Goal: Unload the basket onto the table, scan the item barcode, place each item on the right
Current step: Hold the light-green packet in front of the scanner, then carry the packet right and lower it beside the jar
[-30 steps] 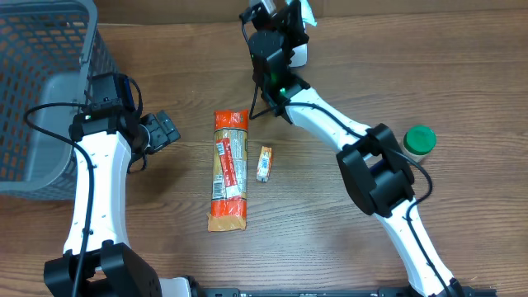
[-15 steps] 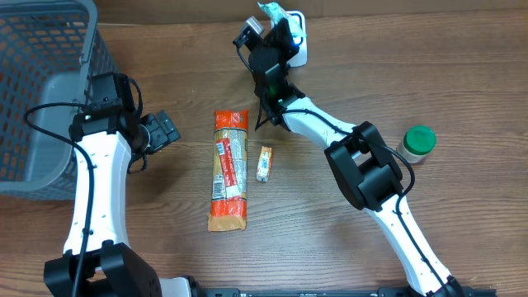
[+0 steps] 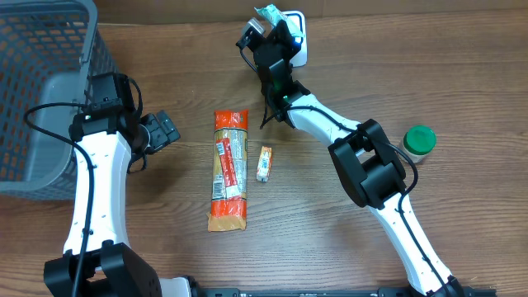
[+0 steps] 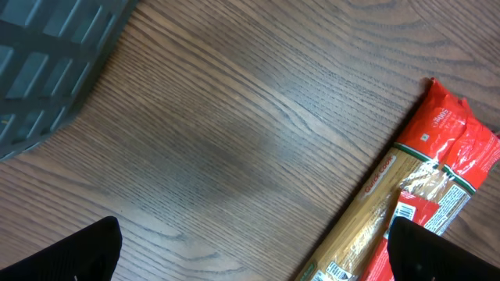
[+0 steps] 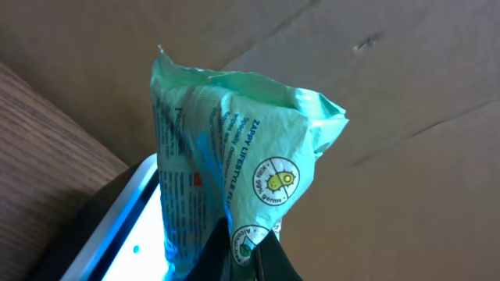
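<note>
My right gripper (image 5: 251, 254) is shut on a light green wipes packet (image 5: 234, 164), pinching its lower edge. The packet hangs over the glowing white scanner (image 5: 133, 234) at the table's far edge, blue light falling on its printed side. In the overhead view the packet (image 3: 270, 14) shows just above the right wrist, next to the scanner (image 3: 299, 45). My left gripper (image 4: 254, 254) is open above bare wood, its fingertips (image 4: 82, 251) wide apart, with nothing between them. It hovers left of the spaghetti pack (image 3: 230, 169).
A grey mesh basket (image 3: 41, 91) stands at the far left. The long red spaghetti pack (image 4: 422, 195) and a small yellow box (image 3: 264, 163) lie mid-table. A green-lidded jar (image 3: 418, 140) stands at the right. A cardboard wall (image 5: 375, 94) rises behind the scanner.
The right arm has swung the green packet slightly left and down over the scanner, whose blue-white light now shows. The left arm has stayed still.
</note>
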Available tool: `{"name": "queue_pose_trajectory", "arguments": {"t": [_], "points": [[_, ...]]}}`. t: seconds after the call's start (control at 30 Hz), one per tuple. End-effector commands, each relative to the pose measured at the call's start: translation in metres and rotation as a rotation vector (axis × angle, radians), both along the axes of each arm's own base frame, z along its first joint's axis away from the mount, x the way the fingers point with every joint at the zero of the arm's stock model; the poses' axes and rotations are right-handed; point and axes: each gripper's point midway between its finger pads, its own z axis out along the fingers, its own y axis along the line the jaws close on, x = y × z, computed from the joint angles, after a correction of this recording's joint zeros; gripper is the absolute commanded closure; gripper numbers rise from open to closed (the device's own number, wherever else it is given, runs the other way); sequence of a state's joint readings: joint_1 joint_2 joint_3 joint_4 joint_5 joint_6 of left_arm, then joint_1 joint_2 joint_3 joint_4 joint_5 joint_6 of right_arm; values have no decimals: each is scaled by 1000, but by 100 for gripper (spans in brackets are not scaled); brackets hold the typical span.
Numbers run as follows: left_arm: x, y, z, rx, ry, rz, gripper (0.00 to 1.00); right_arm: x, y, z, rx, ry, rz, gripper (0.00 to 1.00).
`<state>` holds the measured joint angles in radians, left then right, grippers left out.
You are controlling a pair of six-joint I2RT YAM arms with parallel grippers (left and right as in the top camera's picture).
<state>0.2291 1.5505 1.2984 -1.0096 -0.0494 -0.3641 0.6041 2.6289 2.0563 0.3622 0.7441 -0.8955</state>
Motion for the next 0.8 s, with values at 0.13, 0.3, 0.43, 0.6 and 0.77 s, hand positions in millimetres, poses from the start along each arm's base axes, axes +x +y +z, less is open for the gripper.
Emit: {"name": "queue_pose_trajectory", "arguments": {"t": [0.13,0.3,0.43,0.6,0.77], "points": [[0,1,0,4,0,8,0,-1,2,-1,57,37,1,96],[0,1,0,4,0,8,0,-1,-2,-2,46,42,-24,93],[0,1,0,4,0,8,0,-4,-28,31,174,-112,-188,97],[0,1,0,4,0,8,0,-16,-53,88,290,-265,-322,97],[0,1,0,4,0,8,0,-31,-57,148,318,-291,-324,97]]}}
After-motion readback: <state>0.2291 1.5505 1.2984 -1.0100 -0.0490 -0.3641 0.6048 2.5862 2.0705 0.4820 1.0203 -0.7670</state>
